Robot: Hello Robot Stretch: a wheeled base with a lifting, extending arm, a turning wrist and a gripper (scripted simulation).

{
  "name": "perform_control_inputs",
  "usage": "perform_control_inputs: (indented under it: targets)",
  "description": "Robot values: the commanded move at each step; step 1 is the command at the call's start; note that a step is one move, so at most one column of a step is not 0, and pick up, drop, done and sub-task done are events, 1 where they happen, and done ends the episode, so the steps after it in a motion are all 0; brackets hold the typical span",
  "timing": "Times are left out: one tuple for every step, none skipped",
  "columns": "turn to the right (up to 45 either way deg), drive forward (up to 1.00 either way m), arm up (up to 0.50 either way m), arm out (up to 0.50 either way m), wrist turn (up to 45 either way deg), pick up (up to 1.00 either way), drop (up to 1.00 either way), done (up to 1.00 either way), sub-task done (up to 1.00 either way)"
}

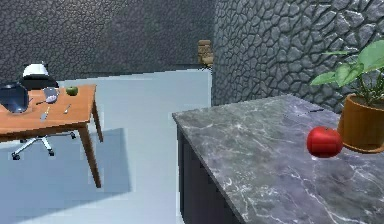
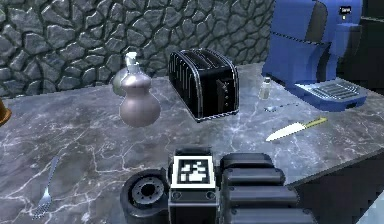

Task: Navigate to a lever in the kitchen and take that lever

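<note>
Forward view: an orange-brown wooden tabletop on slim legs stands at the left on a pale blue-grey floor. It carries a dark round pan, a small clear glass, a green apple and a thin silvery utensil. Behind it is a black-and-white office chair on a white wheeled foot. A grey veined marble tabletop takes up the lower right, with a round red fruit near its right end, just beside a brown pot holding a green leafy plant. Dark rough stone walls close the room, and a small brownish stack sits in the far corner.

Arm side view: the same marble tabletop runs across in front of the stone wall. On it stand a grey gourd-shaped vase, with a pale pump bottle right behind it, and a black ribbed toaster just to its right. Farther right is a small clear shaker, then a tall blue coffee machine. A knife with a yellow-green handle lies in front of the machine, and a silver fork lies at the lower left.

Low in the middle a white square marker with black marks sits at the end of the dark arm. Left of it is the gripper — a dark, rounded body. Its far end cannot be made out, so I cannot tell how its fingers stand or whether it holds anything.

As for the lever, it is too small to pick out — I cannot tell where on this tabletop it is.
</note>
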Motion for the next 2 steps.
perform_control_inputs:
  targets:
    - [0.0, 0.00, 0.00, 0.00, 45.0, 0.00, 0.00, 0.00, 0.00]
    - [0.0, 0.00, 0.00, 0.00, 45.0, 0.00, 0.00, 0.00, 0.00]
